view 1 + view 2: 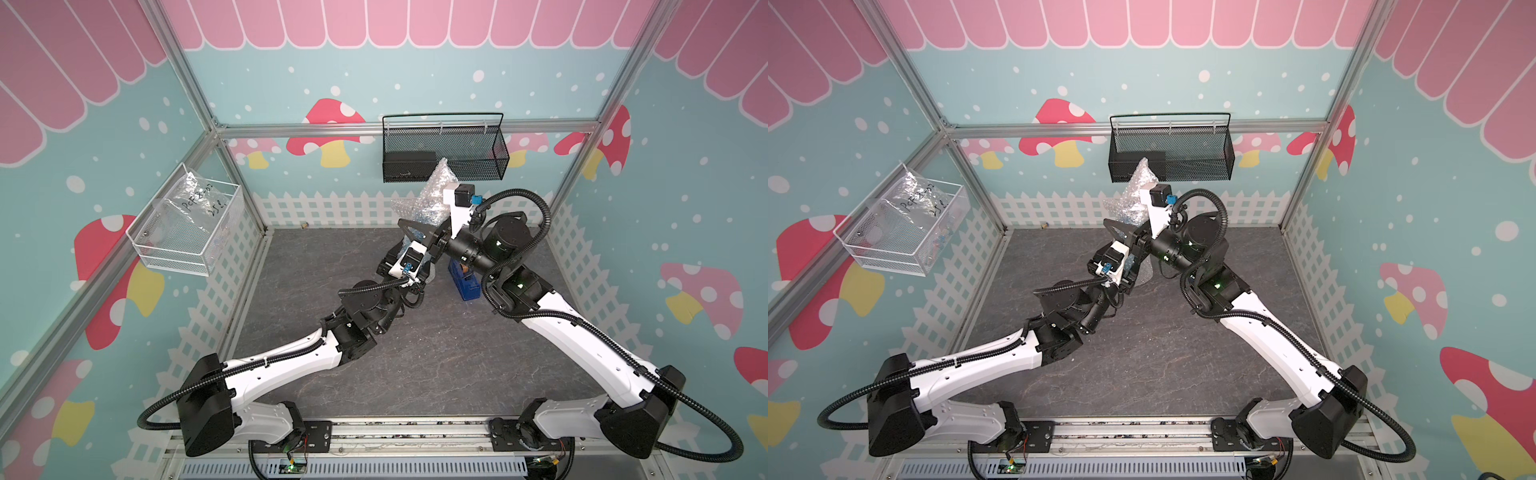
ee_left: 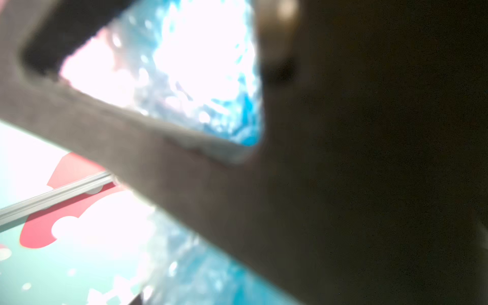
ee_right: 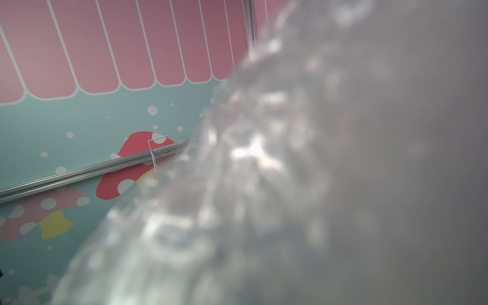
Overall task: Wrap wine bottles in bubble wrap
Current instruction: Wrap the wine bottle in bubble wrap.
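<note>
Both arms meet above the back middle of the table, at a crumpled bundle of bubble wrap (image 1: 434,187) (image 1: 1138,183) held up off the surface. The wine bottle shows only as bright blue glimpsed through the wrap (image 2: 245,124). My left gripper (image 1: 424,255) comes up at the bundle's lower end, its jaws hidden under its own camera. My right gripper (image 1: 415,233) reaches in from the right, one black fingertip (image 1: 409,230) against the wrap. Blurred bubble wrap (image 3: 264,158) fills the right wrist view, so the right gripper's jaws don't show there.
A dark-blue tape dispenser (image 1: 467,284) stands on the grey table (image 1: 415,365) under the right forearm. A black mesh basket (image 1: 478,158) hangs on the back wall. On the left wall, a white wire basket (image 1: 187,249) holds a clear bag (image 1: 199,203) with handwriting.
</note>
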